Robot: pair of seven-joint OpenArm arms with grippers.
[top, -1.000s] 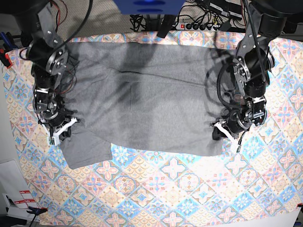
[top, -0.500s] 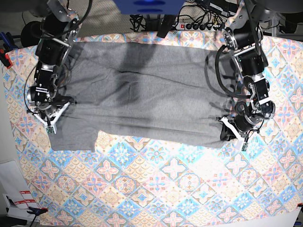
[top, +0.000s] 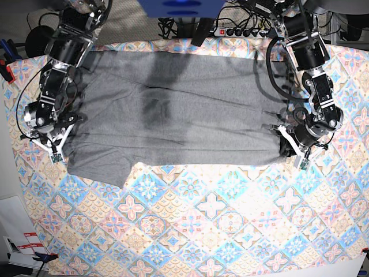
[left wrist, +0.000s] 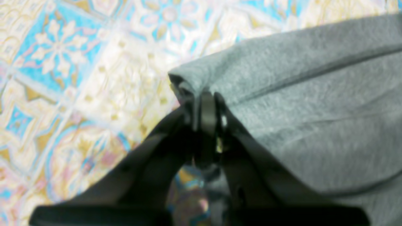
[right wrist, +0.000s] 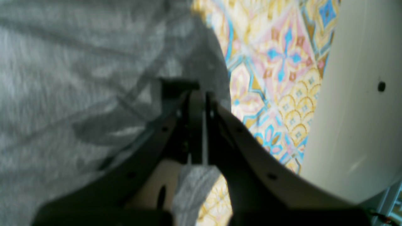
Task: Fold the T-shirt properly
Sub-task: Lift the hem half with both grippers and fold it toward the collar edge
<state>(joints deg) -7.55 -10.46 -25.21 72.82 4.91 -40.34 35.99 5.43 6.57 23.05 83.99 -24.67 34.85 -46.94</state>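
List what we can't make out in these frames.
- Base view: pincer tips on the T-shirt are hidden by the arms' own bodies.
- Left wrist view: left pincer is blurred; cloth layers in its grip are unreadable.
- Right wrist view: T-shirt mostly cut off by the frame; right pincer blurred.
- Neck label: not visible anywhere.

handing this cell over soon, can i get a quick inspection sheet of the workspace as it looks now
surface: tile-patterned tablecloth, front half bare.
job's things: grey T-shirt spread wide across the back half, pulled taut between the arms, one flap hanging lower at the base view's lower left.
clutter: red-and-white cards off the cloth's lower left corner.
grippers: left gripper has its jaws shut on the T-shirt's edge; right gripper has its jaws shut on the opposite edge.
cables: power strip and loose leads behind the cloth; black cable loops along both arms.
surroundings: blue housing at top centre.
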